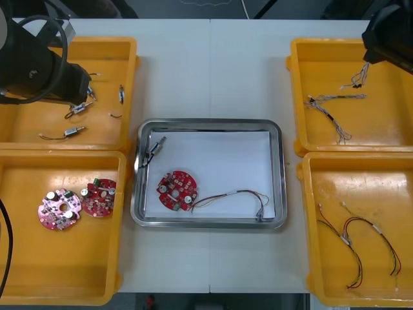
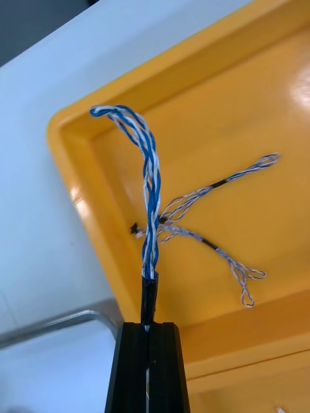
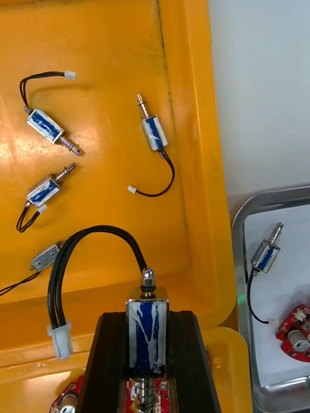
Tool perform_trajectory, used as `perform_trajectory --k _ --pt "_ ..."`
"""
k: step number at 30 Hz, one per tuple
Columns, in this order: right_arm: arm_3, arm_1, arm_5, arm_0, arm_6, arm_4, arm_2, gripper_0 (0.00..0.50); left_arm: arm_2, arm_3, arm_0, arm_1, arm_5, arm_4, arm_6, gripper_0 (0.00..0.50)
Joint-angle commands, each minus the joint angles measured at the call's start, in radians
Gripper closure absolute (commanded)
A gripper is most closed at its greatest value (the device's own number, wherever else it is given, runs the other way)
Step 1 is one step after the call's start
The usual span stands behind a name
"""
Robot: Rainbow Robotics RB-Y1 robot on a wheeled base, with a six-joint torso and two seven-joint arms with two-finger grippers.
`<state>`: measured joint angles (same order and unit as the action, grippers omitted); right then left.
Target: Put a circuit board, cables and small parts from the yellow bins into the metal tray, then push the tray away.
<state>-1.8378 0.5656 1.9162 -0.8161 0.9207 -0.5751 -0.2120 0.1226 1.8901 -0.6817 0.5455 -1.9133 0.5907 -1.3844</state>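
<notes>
Left gripper (image 3: 147,317) clamps a blue-bodied small metal part (image 3: 146,342) over far-left yellow bin (image 1: 132,77); metal tray (image 1: 210,124) lies right, nearer. Right gripper (image 2: 147,329) pinches twisted blue-and-white cable (image 2: 152,187) above far-right bin (image 1: 381,123); tray leftward, nearer.

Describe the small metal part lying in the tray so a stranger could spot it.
Start at the metal tray mid-table, between the yellow bins. In its far left corner lies a small metal part with a thin black lead. It alone rests on white lining; the others lie in the far left bin or in the left gripper.
</notes>
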Motion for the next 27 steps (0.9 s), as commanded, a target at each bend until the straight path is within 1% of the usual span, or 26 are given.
perform_trajectory --k 1,5,8,11,14,17,18,21,22,24,25,27 --pt "-0.129 0.059 0.004 0.043 0.109 -0.088 0.108 0.5 0.035 0.038 0.005 0.008 -0.007 0.006 0.056 0.5" --pt "-0.204 0.068 0.004 0.057 0.179 -0.143 0.166 0.5 0.035 0.038 0.005 0.008 -0.007 0.008 0.054 0.499" --pt "-0.271 0.068 0.004 0.064 0.257 -0.192 0.21 0.5 0.038 0.038 0.005 0.008 -0.007 0.008 0.054 0.5" --pt "-0.311 0.068 0.004 0.066 0.326 -0.233 0.247 0.5 0.04 0.038 0.005 0.008 -0.007 0.006 0.053 0.498" --pt "-0.348 0.071 0.004 0.064 0.386 -0.264 0.293 0.5 0.042 0.038 0.005 0.008 -0.007 0.006 0.054 0.5" --pt "-0.371 0.073 0.004 0.064 0.448 -0.279 0.353 0.5 0.042 0.038 0.005 0.008 -0.007 0.003 0.053 0.499" --pt "-0.373 0.073 0.004 0.064 0.461 -0.281 0.367 0.5 0.042 0.037 0.007 0.008 -0.007 0.004 0.053 0.499" --pt "-0.376 0.073 0.004 0.064 0.583 -0.27 0.442 0.5 0.042 0.038 0.005 0.008 -0.007 0.006 0.053 0.498" --pt "-0.376 0.073 0.004 0.064 0.606 -0.264 0.456 0.5 0.042 0.038 0.005 0.008 -0.007 0.006 0.053 0.498" --pt "-0.376 0.069 0.004 0.064 0.701 -0.229 0.507 0.5 0.042 0.038 0.005 0.008 -0.007 0.004 0.053 0.499" --pt "-0.376 0.068 0.004 0.064 0.725 -0.218 0.519 0.5 0.042 0.038 0.005 0.007 -0.007 0.003 0.053 0.499" --pt "-0.376 0.057 -0.029 0.064 0.819 -0.172 0.571 0.5 0.042 0.038 0.005 0.008 -0.007 0.004 0.053 0.5"
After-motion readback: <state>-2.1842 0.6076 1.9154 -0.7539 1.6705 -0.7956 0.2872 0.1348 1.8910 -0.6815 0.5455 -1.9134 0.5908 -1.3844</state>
